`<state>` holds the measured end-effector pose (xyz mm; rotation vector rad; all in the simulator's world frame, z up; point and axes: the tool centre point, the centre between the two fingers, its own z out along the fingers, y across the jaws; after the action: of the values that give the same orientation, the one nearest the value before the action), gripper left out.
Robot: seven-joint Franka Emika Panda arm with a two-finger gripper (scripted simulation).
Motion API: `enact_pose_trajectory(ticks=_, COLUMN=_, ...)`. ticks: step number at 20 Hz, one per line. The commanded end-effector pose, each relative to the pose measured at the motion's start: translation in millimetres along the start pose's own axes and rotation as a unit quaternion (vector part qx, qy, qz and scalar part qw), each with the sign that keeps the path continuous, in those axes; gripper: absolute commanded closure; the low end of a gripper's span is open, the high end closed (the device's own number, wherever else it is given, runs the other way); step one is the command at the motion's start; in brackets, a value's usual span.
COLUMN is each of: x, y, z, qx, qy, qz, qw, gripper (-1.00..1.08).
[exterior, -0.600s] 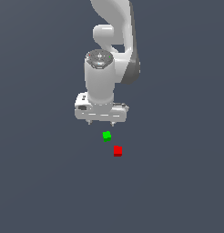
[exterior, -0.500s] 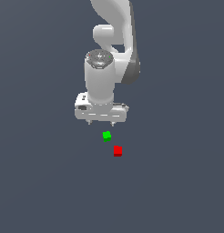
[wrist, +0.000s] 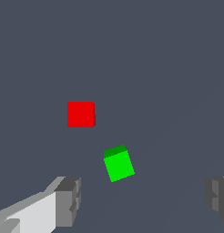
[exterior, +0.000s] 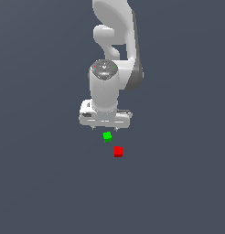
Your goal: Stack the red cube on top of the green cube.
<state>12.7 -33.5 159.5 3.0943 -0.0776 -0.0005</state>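
- End effector (exterior: 105, 128) hangs spread wide, empty, over the green cube (exterior: 107, 135).
- Red cube (exterior: 118, 151) sits nearby on the tabletop (apart): centre over it, then descend squarely.

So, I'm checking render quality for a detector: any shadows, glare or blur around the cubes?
Exterior view: sharp, flat lighting, no glare; red cube and green cube show darker lower faces, no clear cast shadows. Wrist view: crisp, shaded side faces only; gripper fingers cropped at the edge.
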Motion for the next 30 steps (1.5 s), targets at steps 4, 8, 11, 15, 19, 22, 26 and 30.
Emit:
enact_pose_trajectory(ticks=4, x=15, y=-22, z=29, qx=0.008, qy=-0.001, qz=-0.001, qw=1.0, gripper=-0.92)
enact_pose_trajectory(ticks=8, x=28, y=-41, z=53, qx=0.014, qy=-0.001, qz=-0.002, qw=0.9999, gripper=-0.92)
enact_pose_trajectory(ticks=11, x=36, y=-52, z=67, qx=0.018, qy=-0.001, qz=-0.002, qw=0.9998, gripper=-0.92)
enact_pose_trajectory(ticks=15, x=44, y=-63, z=79, qx=0.021, qy=0.0, qz=-0.003, qw=0.9998, gripper=-0.92)
enact_pose_trajectory(ticks=19, x=48, y=-68, z=86, qx=0.023, qy=0.0, qz=-0.003, qw=0.9997, gripper=-0.92)
enact_pose_trajectory(ticks=22, x=49, y=-69, z=87, qx=0.023, qy=0.0, qz=-0.003, qw=0.9997, gripper=-0.92)
enact_pose_trajectory(ticks=26, x=48, y=-69, z=90, qx=0.023, qy=-0.001, qz=-0.003, qw=0.9997, gripper=-0.92)
enact_pose_trajectory(ticks=30, x=48, y=-70, z=104, qx=0.023, qy=-0.001, qz=-0.003, qw=0.9997, gripper=-0.92)
